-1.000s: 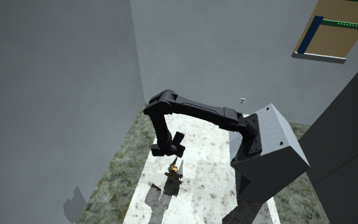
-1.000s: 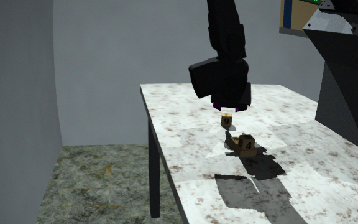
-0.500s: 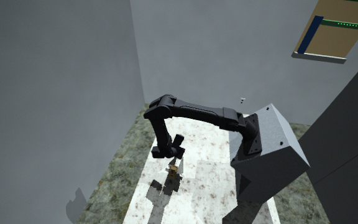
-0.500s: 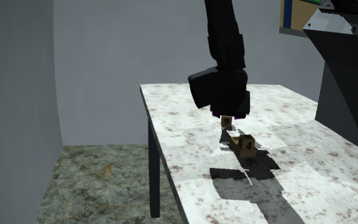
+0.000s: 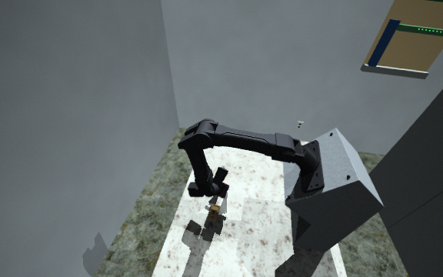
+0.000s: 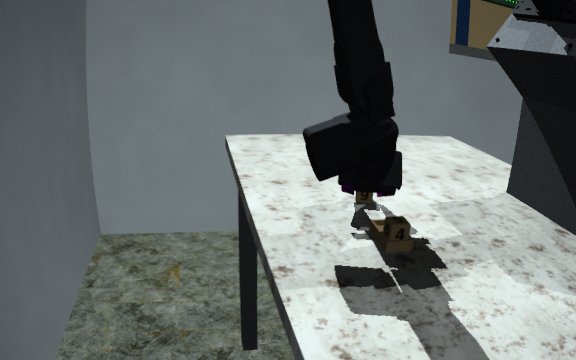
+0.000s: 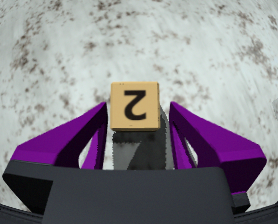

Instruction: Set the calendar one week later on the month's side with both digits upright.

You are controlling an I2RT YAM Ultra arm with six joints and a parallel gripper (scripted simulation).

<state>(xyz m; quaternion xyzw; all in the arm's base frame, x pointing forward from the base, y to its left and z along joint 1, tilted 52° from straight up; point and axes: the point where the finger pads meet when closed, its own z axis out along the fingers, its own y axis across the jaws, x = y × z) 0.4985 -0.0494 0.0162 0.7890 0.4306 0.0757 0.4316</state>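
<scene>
The loose cube sits on the surface between the fingers of the hand, which is spread and empty, probably so it can pinch both sides, while the tray with the other cube waits near the hand.

Two cubes, one tray.

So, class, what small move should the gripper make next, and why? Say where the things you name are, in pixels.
Probably ease a little further down, then close: in the wrist view the open gripper [image 6: 364, 194] [image 7: 138, 109] has one purple finger on each side of the loose cube [image 6: 364, 198] [image 7: 135, 106], showing an upside-down 2, with a gap on both sides, and the tray [image 6: 399, 246] holds another cube [image 6: 398, 229].
</scene>
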